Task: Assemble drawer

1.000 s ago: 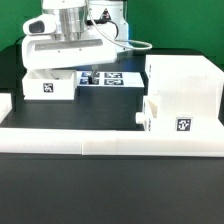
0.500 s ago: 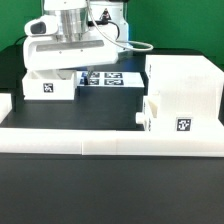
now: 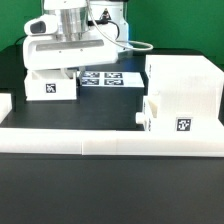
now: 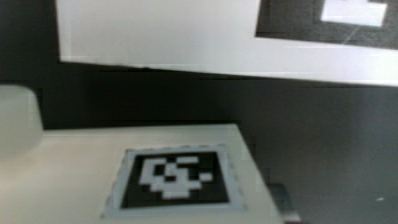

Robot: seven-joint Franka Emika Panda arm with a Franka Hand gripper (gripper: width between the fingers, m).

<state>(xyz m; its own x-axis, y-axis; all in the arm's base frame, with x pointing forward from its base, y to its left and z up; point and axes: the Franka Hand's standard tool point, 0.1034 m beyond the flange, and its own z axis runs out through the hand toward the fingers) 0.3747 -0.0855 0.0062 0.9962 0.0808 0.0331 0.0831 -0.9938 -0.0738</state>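
One housing (image 3: 190,75) with one tray (image 3: 176,120) against it, a second tray (image 3: 50,88) apart.

The hand (image 3: 70,68) is down at a small tray (image 3: 50,88) at the exterior view's left. The marker board (image 3: 108,78) is lying beside the tray. At the right, the housing (image 3: 185,80) is standing on the black worktop (image 3: 100,115), with a second tray (image 3: 172,118) sticking out of its front.

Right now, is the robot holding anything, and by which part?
Yes: the gripper is holding the small tray on the exterior view's left by its wall.
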